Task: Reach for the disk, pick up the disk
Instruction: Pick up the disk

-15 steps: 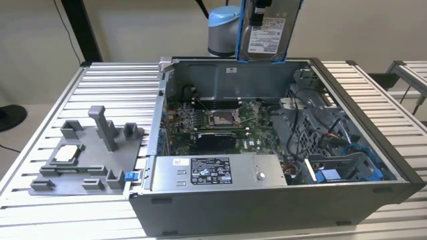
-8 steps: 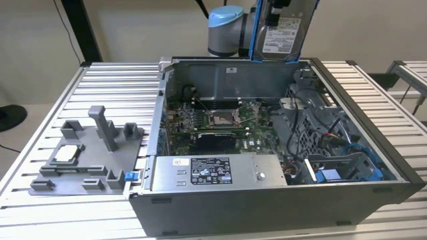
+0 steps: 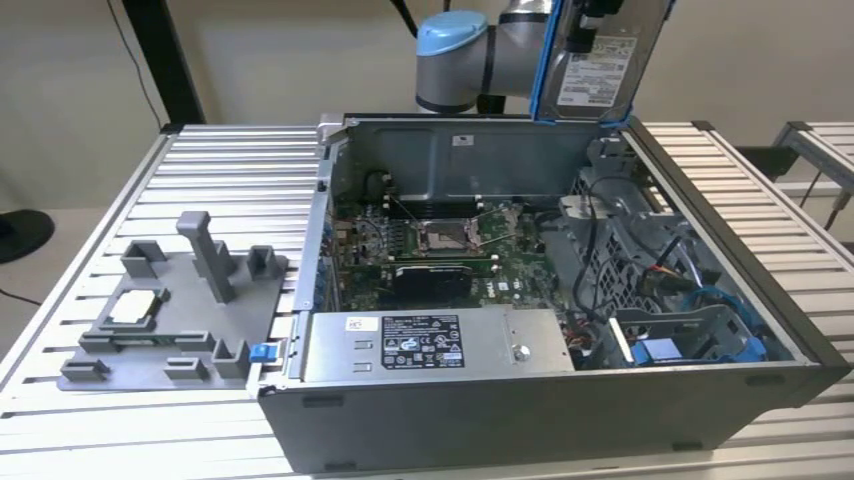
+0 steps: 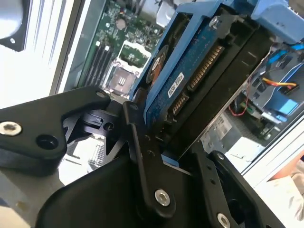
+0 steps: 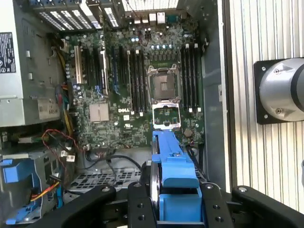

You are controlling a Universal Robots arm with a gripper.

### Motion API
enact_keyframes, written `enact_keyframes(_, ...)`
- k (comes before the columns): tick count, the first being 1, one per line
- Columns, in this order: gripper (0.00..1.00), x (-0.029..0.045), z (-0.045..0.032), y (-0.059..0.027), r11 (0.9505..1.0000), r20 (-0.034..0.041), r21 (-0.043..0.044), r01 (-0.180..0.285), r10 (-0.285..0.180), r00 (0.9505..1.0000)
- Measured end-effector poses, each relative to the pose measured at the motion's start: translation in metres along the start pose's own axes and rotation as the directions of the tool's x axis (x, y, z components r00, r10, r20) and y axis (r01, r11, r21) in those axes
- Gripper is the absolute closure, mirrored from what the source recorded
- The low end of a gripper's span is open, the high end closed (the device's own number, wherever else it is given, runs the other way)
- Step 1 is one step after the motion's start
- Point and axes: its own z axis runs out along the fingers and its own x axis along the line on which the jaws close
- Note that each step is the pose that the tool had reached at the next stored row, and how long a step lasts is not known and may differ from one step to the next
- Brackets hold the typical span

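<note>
Disk: the disk (image 3: 597,62) hangs in the air at about 1 o'clock in the exterior view, above the back wall of the open computer case (image 3: 561,420), standing on edge with its white label facing the camera and its blue bracket along the side.

Gripper: the gripper (image 4: 171,156) is clamped on the disk; in the second wrist view its black fingers (image 4: 142,161) press against both flat sides, the connector edge facing the camera.

First wrist view: the blue bracket (image 5: 172,166) sits between the fingers, and the motherboard (image 5: 142,80) lies well below it, so the disk is clear of the case.

Drive bay: the blue caddy area (image 3: 681,345) at about 4 o'clock in the exterior view looks vacant, as far as I can tell.

Progress: reaching is done and the pick looks complete, judging by the disk being held high off everything.

Left to do: nothing of the stated task that I can see.

Other things: the grey power-supply box (image 3: 434,342) stays in the case; a grey fixture (image 3: 180,310) sits on the table at 9 o'clock.
</note>
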Motion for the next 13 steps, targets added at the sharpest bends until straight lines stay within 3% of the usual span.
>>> enact_keyframes(7,1.00,-0.0028,-0.0004,-0.0290,1.0000,0.0000,-0.0017,0.001,-0.001,1.0000)
enact_keyframes(10,1.00,-0.0016,-0.0005,-0.0295,1.0000,-0.0002,-0.0016,0.001,-0.001,1.0000)
enact_keyframes(13,1.00,0.0041,-0.0006,-0.0301,1.0000,-0.0003,-0.0016,0.001,-0.001,1.0000)
